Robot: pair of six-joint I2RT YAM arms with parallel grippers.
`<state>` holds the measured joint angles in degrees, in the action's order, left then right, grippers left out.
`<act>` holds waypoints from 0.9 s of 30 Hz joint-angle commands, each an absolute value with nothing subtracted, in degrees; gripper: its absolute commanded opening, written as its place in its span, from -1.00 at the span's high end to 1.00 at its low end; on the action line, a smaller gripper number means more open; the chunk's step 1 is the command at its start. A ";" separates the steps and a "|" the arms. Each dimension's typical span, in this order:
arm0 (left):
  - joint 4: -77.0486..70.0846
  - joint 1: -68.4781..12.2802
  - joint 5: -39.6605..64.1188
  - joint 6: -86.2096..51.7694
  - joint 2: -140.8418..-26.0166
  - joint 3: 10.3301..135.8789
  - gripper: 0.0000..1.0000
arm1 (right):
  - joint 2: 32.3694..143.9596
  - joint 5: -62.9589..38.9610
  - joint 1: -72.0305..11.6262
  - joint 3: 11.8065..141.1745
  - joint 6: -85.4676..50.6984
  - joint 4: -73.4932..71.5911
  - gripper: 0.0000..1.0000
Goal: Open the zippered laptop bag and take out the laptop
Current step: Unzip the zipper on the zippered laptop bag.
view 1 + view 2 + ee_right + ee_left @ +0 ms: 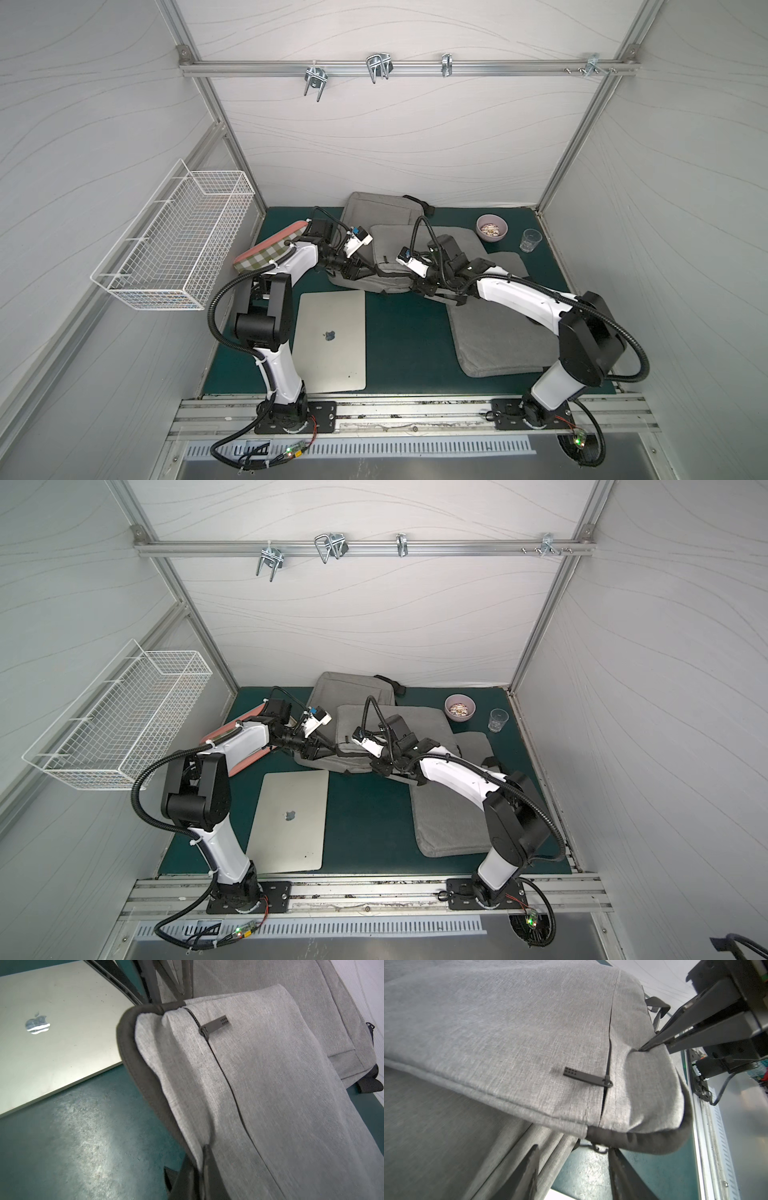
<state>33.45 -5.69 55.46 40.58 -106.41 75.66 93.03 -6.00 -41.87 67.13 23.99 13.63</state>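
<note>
Left wrist view: the left gripper [574, 1147] stands released, its two dark fingers [529, 1169] spread apart below the black-trimmed corner of the grey laptop bag [508, 1032] — whether they touch the trim I cannot tell. The right gripper [643, 1048] is clenched on a pinch of the bag's fabric just beside the zipper seam, puckering the cloth there. The black zipper pull [583, 1076] lies flat on the bag near that same corner. In both top views the bag lies mid-mat between the two arms, and the silver laptop [332, 340] lies closed and flat on the green mat [407, 332] — outside the bag, beside the left arm's base.
</note>
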 commanded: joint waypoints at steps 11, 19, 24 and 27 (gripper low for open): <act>37.35 -7.82 61.62 43.60 -109.78 81.82 0.22 | 88.90 -11.62 -40.02 70.12 20.40 13.89 0.99; 38.48 -8.01 64.43 43.15 -111.35 83.58 0.27 | 88.77 -14.86 -38.57 70.63 16.71 12.55 1.00; 39.41 -8.00 64.32 43.84 -111.32 83.83 0.33 | 88.95 -16.07 -37.96 72.17 14.94 11.91 1.00; 39.41 -8.00 64.67 43.65 -111.31 83.77 0.47 | 89.28 -16.31 -37.83 72.68 14.67 11.87 1.00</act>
